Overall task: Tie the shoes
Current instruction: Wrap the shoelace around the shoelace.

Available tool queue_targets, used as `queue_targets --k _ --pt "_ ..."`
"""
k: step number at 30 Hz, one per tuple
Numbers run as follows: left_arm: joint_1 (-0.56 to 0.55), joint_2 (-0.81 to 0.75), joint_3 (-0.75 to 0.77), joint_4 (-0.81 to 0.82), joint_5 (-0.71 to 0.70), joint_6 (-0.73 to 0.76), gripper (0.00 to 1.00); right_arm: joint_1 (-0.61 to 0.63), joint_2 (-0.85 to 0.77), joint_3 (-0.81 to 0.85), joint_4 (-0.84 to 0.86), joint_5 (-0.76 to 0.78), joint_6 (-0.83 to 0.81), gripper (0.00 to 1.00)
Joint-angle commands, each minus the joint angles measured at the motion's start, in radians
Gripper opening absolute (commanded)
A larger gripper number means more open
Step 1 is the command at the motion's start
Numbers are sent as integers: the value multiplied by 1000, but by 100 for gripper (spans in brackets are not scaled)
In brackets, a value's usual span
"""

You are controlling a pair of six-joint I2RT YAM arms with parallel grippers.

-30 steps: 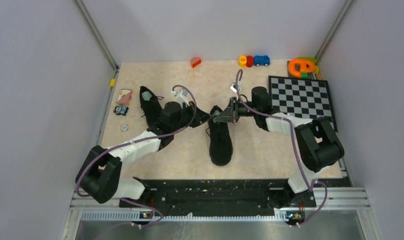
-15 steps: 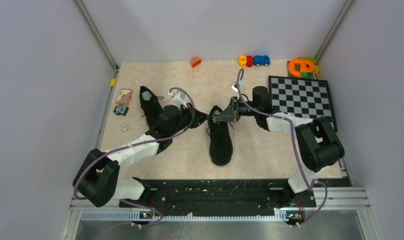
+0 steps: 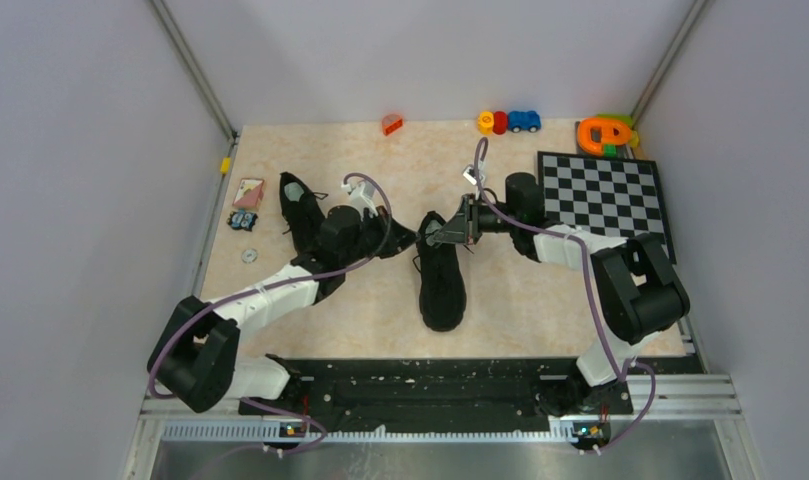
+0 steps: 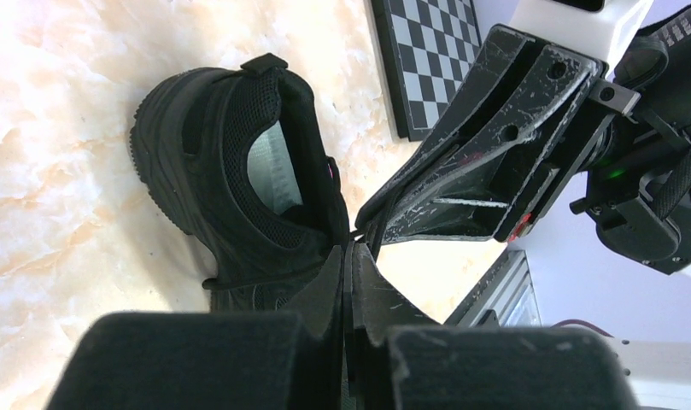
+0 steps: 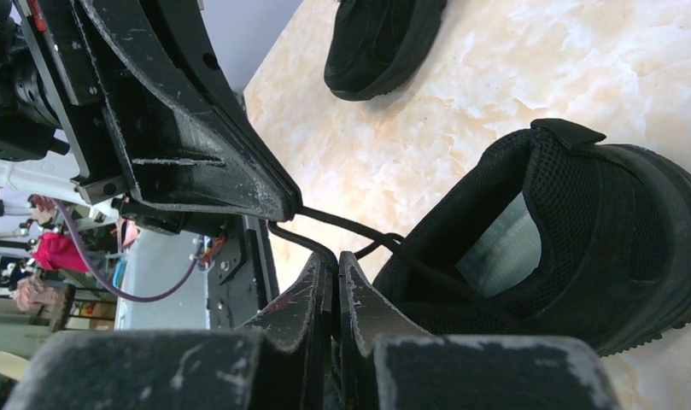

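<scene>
Matt black mesh cloth is being noted on the shoe (image 5: pixel 598 196) collar, with a smooth pale insole (image 5: pixel 500 256) inside. The lace (image 5: pixel 342 224) is being read as thin matt cord. Hard black plastic, scuffed white, is being logged on the fingers (image 4: pixel 495 162) of the right gripper (image 4: pixel 363 232). The table (image 4: pixel 51 171) is being recorded as smooth, marble-patterned, faintly glossy.

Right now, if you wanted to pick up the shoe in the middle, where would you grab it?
Probably by the back rim of the shoe, at the little loop on its heel. It sits flat on its sole with the opening facing up, so come down from above, one finger inside and one outside that stiff rim.
</scene>
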Motion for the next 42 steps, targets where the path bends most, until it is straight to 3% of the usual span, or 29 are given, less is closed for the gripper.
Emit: queue_targets --k 1,10,15,19,22,36,42 --pt "-2 -8 17 18 30 26 0 -7 -8 53 9 3 18 0" --pt "-20 5 -38 112 29 -28 0 -7 2 85 -81 30 38 0" --pt "-2 55 11 36 6 -89 0 -6 -3 106 -138 -4 -20 0" --pt "75 159 96 -89 147 -156 0 -7 3 102 -102 -33 -2 0" --pt "92 199 96 -58 218 -196 0 -7 7 99 -81 -38 14 0" --pt "54 100 28 -67 106 -164 0 -7 30 93 1 21 153 0" --pt "-12 52 21 -107 -34 -113 0 -7 29 93 -13 47 155 0"
